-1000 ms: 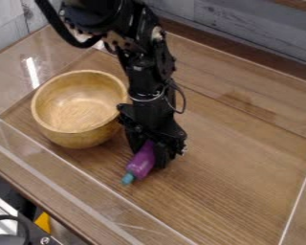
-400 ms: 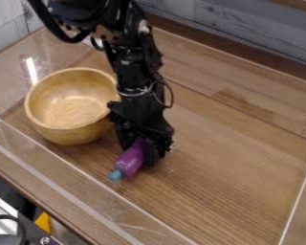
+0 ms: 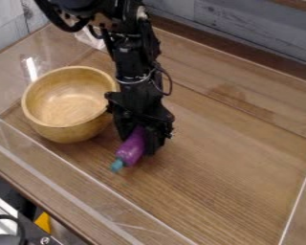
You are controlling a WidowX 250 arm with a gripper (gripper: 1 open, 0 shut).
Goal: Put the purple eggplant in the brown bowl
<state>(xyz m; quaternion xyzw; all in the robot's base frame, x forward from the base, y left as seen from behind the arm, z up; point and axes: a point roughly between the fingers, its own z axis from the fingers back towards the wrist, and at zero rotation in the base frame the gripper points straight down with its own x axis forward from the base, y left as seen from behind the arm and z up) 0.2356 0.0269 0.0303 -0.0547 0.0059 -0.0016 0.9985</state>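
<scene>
Black gripper [image 3: 135,144] clamped on small glossy purple eggplant [image 3: 131,149], teal stem tip pointing down-left, low over wooden desk [image 3: 232,144]. Round tan-brown wooden bowl [image 3: 47,120] sits just left; carry goes left.

Eggplant [image 3: 131,150] top (under hand [image 3: 139,142])

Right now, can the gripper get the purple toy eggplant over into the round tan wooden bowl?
Probably yes: the gripper is shut on the purple toy eggplant, right beside the round tan wooden bowl, with nothing between them.
</scene>
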